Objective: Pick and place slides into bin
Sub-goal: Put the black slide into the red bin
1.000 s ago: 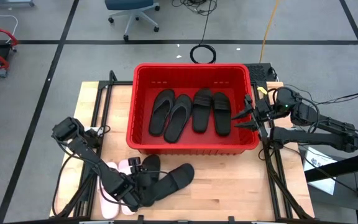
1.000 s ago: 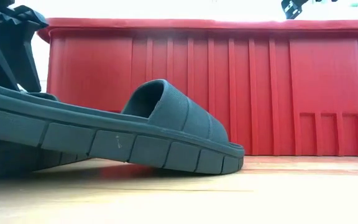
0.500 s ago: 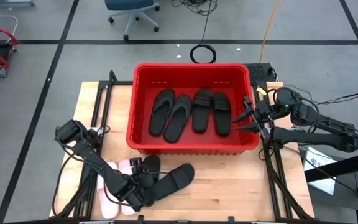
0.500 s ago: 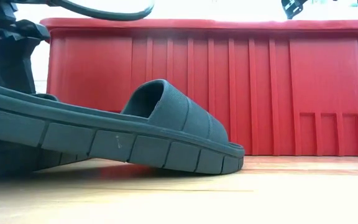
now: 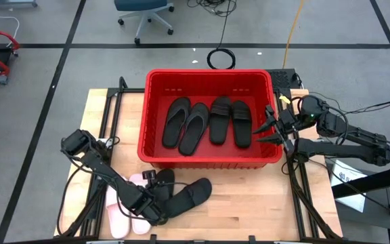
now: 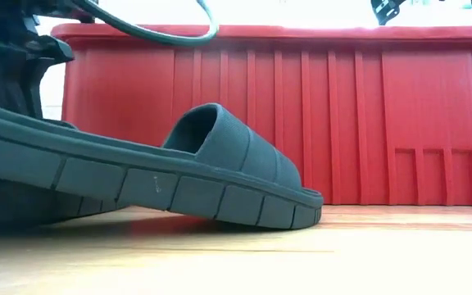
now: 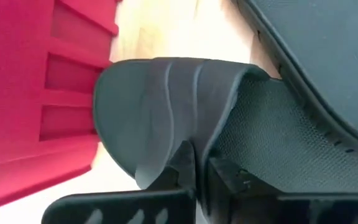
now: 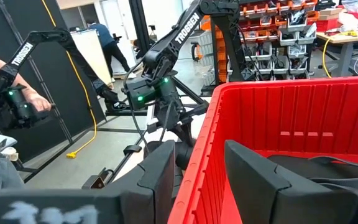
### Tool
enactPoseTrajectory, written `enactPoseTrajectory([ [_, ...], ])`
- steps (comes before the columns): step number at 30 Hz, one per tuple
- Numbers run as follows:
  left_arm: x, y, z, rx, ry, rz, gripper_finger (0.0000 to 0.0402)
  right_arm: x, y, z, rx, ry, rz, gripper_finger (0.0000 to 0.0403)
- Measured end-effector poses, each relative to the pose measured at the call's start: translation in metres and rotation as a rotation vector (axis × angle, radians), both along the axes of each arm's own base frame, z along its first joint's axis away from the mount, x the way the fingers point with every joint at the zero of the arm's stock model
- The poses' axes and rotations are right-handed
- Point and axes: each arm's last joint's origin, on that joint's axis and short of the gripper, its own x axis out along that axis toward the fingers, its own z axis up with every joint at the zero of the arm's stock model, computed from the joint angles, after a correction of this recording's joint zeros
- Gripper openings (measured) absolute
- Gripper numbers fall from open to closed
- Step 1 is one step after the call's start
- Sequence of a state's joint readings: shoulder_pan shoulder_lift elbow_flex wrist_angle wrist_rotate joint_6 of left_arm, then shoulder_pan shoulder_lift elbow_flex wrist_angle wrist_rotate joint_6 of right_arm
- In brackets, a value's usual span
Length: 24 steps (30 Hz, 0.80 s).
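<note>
Two black slides and a pale pink pair (image 5: 117,218) lie near the table's near-left corner. My left gripper (image 5: 158,203) is shut on the strap of one black slide (image 5: 162,177). The other black slide (image 5: 189,193) slopes, heel end raised on that slide, toe (image 6: 306,205) on the table. The red bin (image 5: 208,76) stands in the middle of the table with several black slides (image 5: 208,122) inside it. My right gripper (image 5: 271,127) hangs open and level by the bin's right wall, touching nothing. My left gripper pinches the strap's near edge (image 7: 194,146) between its two fingers, one finger (image 7: 180,167) on the strap's outer face, the other (image 7: 229,174) on the footbed side. The fingers slant down from the table's left. Whether the slide is clear of the table cannot be seen.
The bin's ribbed near wall (image 6: 342,123) rises just beyond the slides on the table. Bare wood lies near the front edge to the right of them (image 5: 249,210). Beyond the table there are other robot arms and a person (image 8: 5,99).
My left gripper has edged toward the table's right, onto the black slide, and shut on its strap. The heel end of the sloping black slide has risen a little while its toe stays on the table.
</note>
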<state>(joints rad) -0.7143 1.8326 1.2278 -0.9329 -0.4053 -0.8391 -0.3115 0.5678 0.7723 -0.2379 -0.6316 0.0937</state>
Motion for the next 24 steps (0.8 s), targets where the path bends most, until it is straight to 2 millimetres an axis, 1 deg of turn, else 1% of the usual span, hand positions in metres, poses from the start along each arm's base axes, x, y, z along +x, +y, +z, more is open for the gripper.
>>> enactPoseTrajectory([
  [3, 0.002, 0.002, 0.009, -0.037, -0.001, 0.020, 0.0003, 0.000, 0.000, 0.000, 0.000, 0.000, 0.000, 0.0130],
  [6, 0.003, 0.005, 0.022, -0.105, -0.018, 0.046, 0.0002, 0.000, 0.000, 0.000, 0.000, 0.000, 0.000, 0.0130],
  [17, -0.008, 0.019, 0.069, -0.274, -0.081, 0.078, 0.0001, 0.000, 0.000, 0.000, 0.000, 0.000, 0.000, 0.0130],
  [21, -0.015, 0.023, 0.080, -0.309, -0.080, 0.073, 0.0001, 0.000, 0.000, 0.000, 0.000, 0.000, 0.000, 0.0130],
  [24, -0.018, 0.025, 0.084, -0.328, -0.069, 0.081, 0.0001, 0.000, 0.000, 0.000, 0.000, -0.001, 0.000, 0.0130],
])
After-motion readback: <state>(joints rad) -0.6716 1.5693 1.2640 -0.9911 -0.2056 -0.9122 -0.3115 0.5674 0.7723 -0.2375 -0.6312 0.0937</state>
